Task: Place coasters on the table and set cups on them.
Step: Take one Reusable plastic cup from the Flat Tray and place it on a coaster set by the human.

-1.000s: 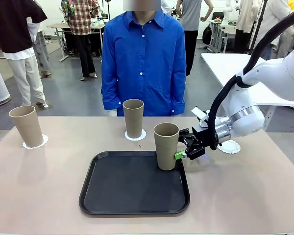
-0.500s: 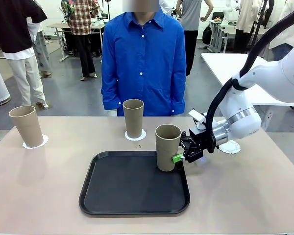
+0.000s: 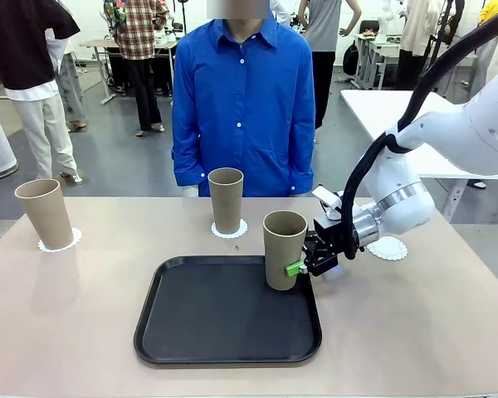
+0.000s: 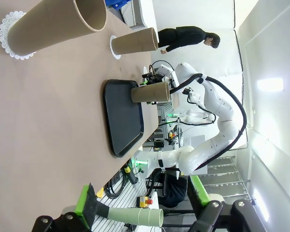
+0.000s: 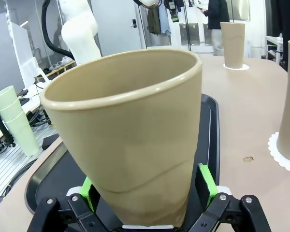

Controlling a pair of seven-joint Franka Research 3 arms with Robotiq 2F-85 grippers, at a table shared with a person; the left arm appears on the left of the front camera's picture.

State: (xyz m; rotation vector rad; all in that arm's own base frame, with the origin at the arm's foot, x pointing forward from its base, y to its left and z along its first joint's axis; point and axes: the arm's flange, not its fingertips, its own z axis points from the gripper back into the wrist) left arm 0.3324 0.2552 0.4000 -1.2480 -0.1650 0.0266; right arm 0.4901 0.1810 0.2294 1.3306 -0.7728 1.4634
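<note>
Standing upright at the black tray's [image 3: 191, 332] right edge, the last cup [image 3: 283, 249] is sitting between the wide-open fingers of the right pincer [image 3: 301, 267]. Closing off-centre is risking tipping it, short of the bare coaster [image 3: 388, 248] beyond the tray's right side.

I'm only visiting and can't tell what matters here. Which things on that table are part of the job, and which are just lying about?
Part of the job:
- cup on the tray, between the right gripper's open fingers
- left cup and middle cup, each on a coaster
- bare coaster
- table

Just there:
- black tray
- person in blue
</note>
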